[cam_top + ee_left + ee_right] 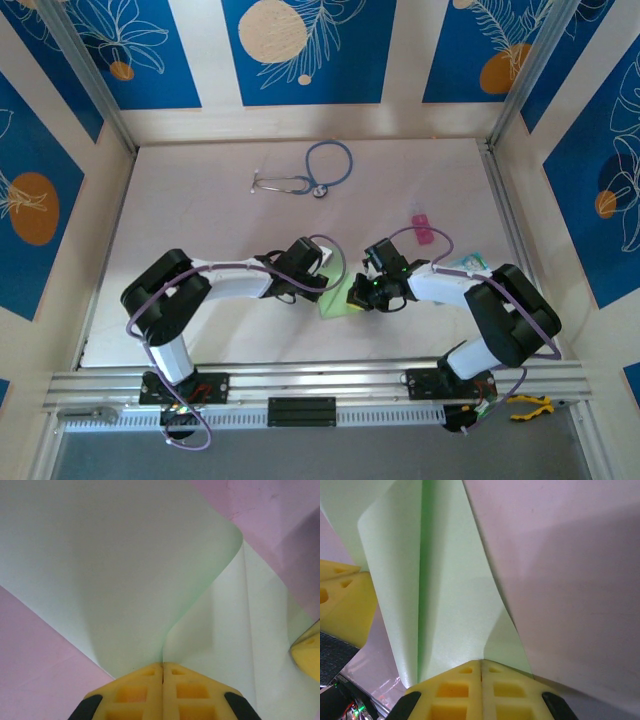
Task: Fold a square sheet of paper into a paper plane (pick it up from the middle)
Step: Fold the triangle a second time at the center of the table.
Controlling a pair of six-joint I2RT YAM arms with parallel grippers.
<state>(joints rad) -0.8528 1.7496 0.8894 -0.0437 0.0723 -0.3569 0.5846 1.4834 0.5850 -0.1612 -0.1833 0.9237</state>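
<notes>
The pale green sheet of paper [338,299] lies between the two arms at the near middle of the table, partly folded and lifted. My left gripper [322,277] is shut on one edge of it; in the left wrist view the paper [125,575] curls up from the closed yellow fingertips [163,666]. My right gripper [360,292] is shut at the opposite side, its closed tips [481,663] against the flat part of the paper, with the raised fold to their left. The other gripper's yellow fingers [342,602] show at the left.
A blue stethoscope [312,173] lies at the back middle. A small pink block [421,228] and a teal-and-white packet [468,263] sit to the right, behind the right arm. Yellow-handled pliers [530,405] rest on the front rail. Walls enclose the pinkish table [200,220].
</notes>
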